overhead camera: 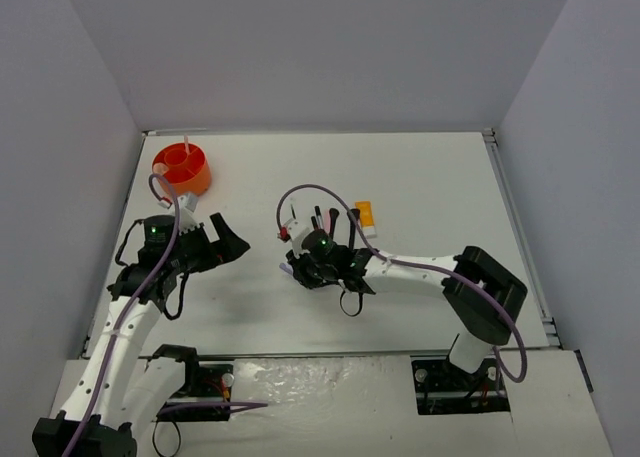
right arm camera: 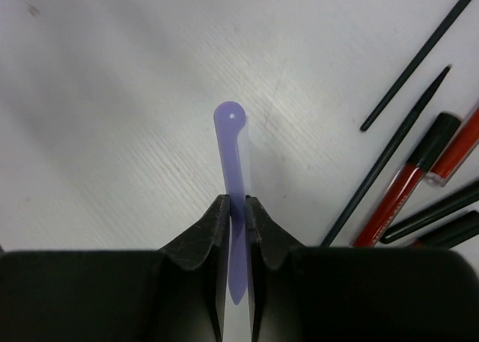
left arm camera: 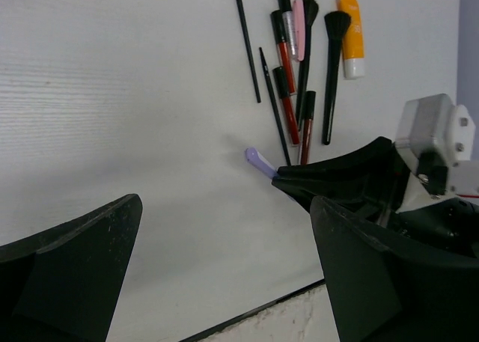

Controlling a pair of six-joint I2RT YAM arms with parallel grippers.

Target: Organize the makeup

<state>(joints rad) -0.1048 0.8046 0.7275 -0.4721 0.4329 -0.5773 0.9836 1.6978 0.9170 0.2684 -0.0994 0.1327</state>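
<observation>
My right gripper is shut on the lilac stick, whose rounded tip points away over the white table. The stick's tip also shows in the left wrist view, and the right gripper shows in the top view at mid-table. Thin black pencils, red pencils, a pink one, black brushes and the orange-white tube lie in a row beside it. My left gripper is open and empty, left of the right gripper. No compacts are in view.
The orange round compartmented holder stands at the back left with a pale stick in it. The orange-white tube lies right of the pile. Grey walls enclose the table on three sides. Open table is below my left gripper.
</observation>
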